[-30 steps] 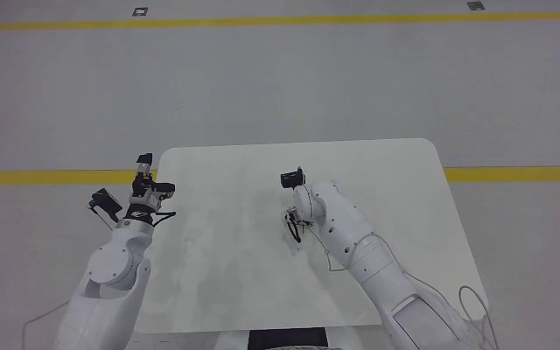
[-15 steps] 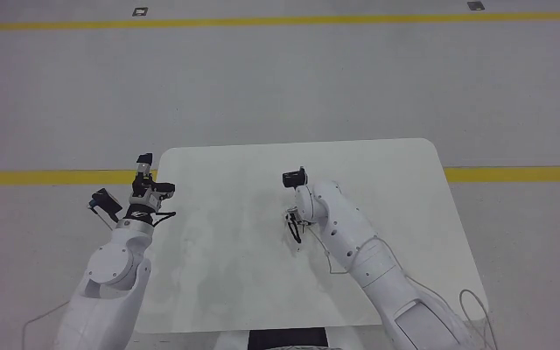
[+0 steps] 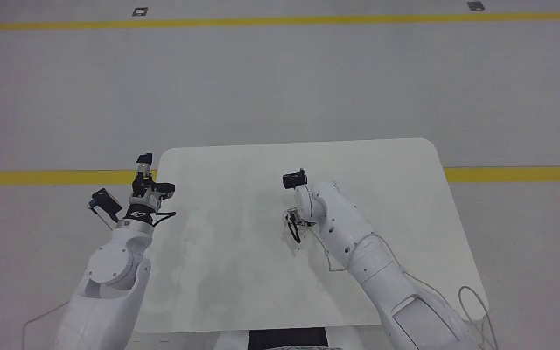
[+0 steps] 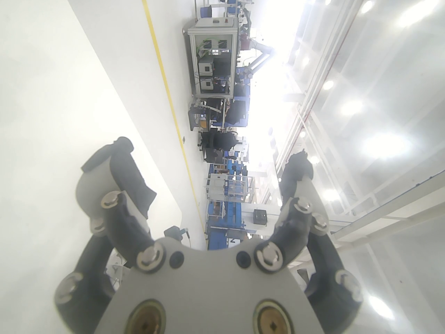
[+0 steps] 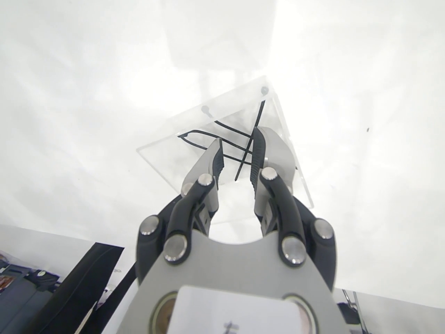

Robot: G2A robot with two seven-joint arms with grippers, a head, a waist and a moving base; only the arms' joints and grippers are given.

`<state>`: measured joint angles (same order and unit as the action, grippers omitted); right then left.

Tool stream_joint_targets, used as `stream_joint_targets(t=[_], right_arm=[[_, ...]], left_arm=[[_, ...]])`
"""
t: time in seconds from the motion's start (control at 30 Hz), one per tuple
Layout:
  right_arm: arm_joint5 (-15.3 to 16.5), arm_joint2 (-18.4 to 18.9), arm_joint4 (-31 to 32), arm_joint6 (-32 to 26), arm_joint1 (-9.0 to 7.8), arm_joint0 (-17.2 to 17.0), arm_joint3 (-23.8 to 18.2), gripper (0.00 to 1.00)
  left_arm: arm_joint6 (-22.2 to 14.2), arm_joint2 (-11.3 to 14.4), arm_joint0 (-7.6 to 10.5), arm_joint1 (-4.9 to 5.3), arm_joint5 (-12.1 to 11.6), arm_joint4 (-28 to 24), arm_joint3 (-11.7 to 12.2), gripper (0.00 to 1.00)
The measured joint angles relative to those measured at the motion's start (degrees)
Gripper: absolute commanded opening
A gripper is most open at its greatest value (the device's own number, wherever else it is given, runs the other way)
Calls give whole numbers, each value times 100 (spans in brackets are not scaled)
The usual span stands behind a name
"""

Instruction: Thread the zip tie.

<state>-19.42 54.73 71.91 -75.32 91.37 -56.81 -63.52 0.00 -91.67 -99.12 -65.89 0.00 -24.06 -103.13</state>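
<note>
On the clear plate point(image 5: 163, 152) lie black zip ties point(image 5: 201, 132); both arms' jaws stand open.

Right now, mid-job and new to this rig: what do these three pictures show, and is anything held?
It is a two-armed robot at a white table. The top view looks down from above the arms; each wrist view looks out past that arm's own gripper. The left gripper is open and empty, at the table's left edge. The right gripper is open just above a clear plate lying mid-table, which carries a black zip tie. One strand passes between its open jaws, unclamped, so nothing is held.
</note>
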Motion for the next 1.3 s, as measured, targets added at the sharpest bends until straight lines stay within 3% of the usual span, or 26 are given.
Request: stream_joint_targets(t=[0.2,0.57,1.07,1.3], right_arm=[[-7,-23,-36,61,25,61,122,0],[-7,55,40,23,27,22,-30,0],[593,793,-767,-432,-198,-464,-1221,0],[836,1371,-1744,-432,-367,-726,-1749,0]], left_arm=[[0,0,0,0,0,0,0,100],[0,0,0,0,0,0,0,100],[0,0,0,0,0,0,0,100],[0,0,0,0,0,0,0,100]])
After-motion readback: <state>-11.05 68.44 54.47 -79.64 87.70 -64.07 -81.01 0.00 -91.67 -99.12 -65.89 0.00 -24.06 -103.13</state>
